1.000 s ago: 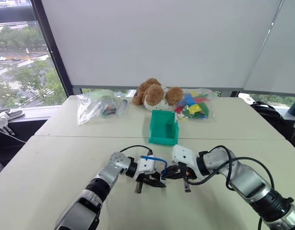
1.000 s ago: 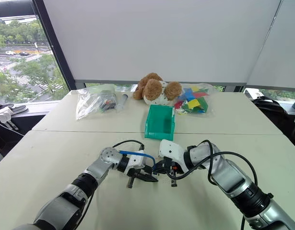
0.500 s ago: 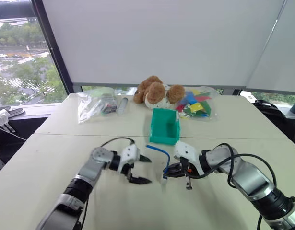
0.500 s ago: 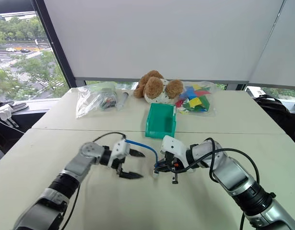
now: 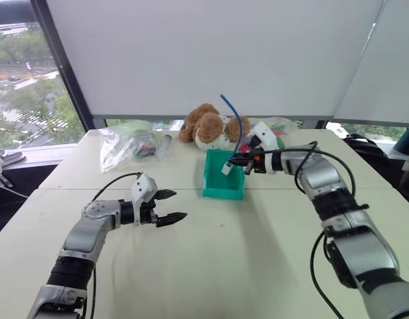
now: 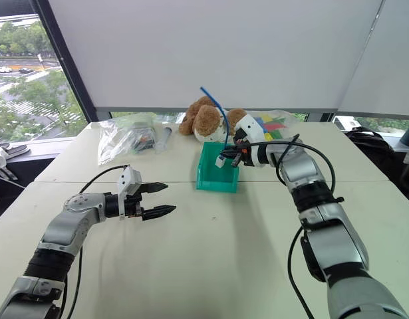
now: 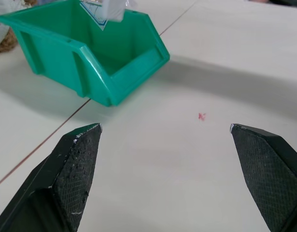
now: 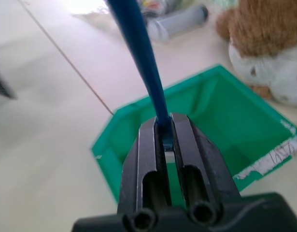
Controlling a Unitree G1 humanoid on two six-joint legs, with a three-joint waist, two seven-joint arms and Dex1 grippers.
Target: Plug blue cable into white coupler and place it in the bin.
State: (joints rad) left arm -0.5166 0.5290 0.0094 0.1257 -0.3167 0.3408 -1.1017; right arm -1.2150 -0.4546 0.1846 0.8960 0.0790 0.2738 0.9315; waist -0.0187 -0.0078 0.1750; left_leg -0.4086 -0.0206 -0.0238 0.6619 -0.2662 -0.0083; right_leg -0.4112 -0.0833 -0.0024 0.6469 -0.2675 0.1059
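Right gripper (image 5: 242,161) clamped on cable (image 5: 239,126), held over bin (image 5: 224,179).
Coupler (image 5: 227,169) hangs at the cable's lower end, just above the bin's open top; the cable arcs up from the fingers. Bin sits mid-table, toward the far edge, in front of the teddy (image 5: 207,126). Left gripper (image 5: 169,207) is wide open and empty, above the table nearer the left edge, well apart from the bin.

It looks like an office high up: a big window (image 5: 24,86) shows trees and a street far below, with white roller blinds (image 5: 211,60) above a plain pale surface (image 5: 224,266).
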